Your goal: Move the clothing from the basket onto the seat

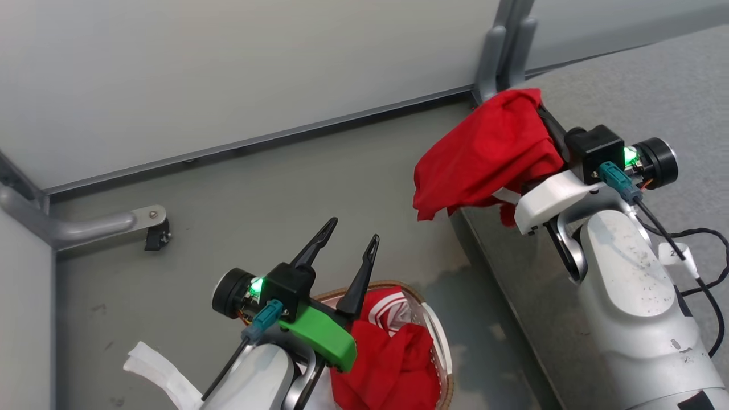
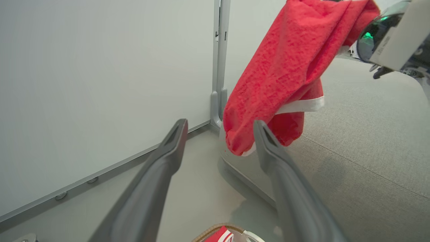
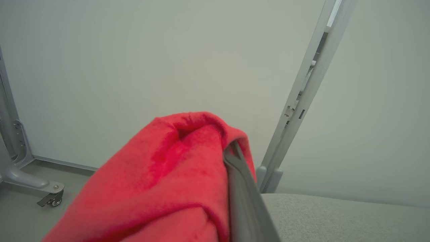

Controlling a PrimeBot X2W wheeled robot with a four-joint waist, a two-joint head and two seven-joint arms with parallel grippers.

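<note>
None of the red clothing lies on the seat (image 1: 655,74) yet, as far as these views show; the grey cushion is bare wherever it is visible. One garment (image 1: 490,151) is in transit. It hangs in the air over the seat's far left corner, partly out past the edge above the floor. It is draped over the right gripper (image 3: 231,151), whose fingers are pressed together on a fold of it. More red clothing (image 1: 393,359), with white stripe trim, sits heaped in the basket (image 1: 447,364) on the floor beside the seat. The left gripper (image 1: 353,229) hovers above that basket, fingers spread wide and holding nothing. By my reading, a transfer is midway: laying the garment on the cushion is left, then at least one more pick.
</note>
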